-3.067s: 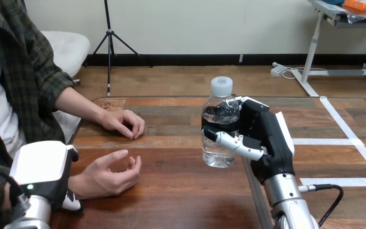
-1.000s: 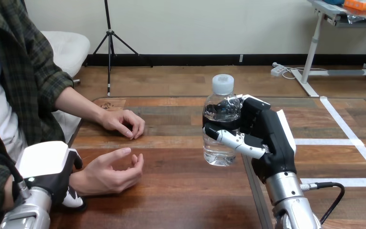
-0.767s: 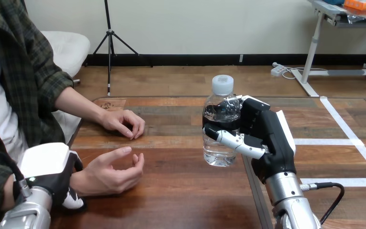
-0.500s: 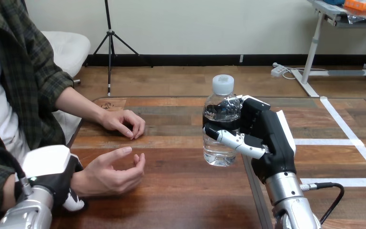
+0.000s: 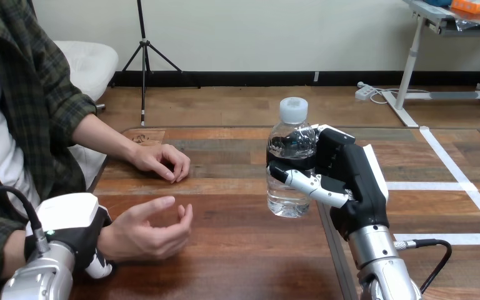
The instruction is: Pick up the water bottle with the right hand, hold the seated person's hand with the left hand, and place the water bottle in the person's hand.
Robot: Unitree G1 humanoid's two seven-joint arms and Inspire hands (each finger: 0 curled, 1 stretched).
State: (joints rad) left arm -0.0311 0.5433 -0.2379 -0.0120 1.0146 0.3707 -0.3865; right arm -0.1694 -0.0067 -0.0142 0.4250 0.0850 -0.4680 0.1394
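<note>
While you log: your right hand wraps the upright water bottle above the middle of the table; left hand clasps the person's wrist (person's hand cupped, well apart from the bottle).

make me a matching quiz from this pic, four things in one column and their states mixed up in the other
1 bottle
2 left hand
3 person's far hand
4 person's near hand

a palm down on the table
b upright, gripped by the right hand
c palm up, fingers loosely curled, empty
d closed round the person's wrist

Pairs: 1-b, 2-d, 3-a, 4-c
</note>
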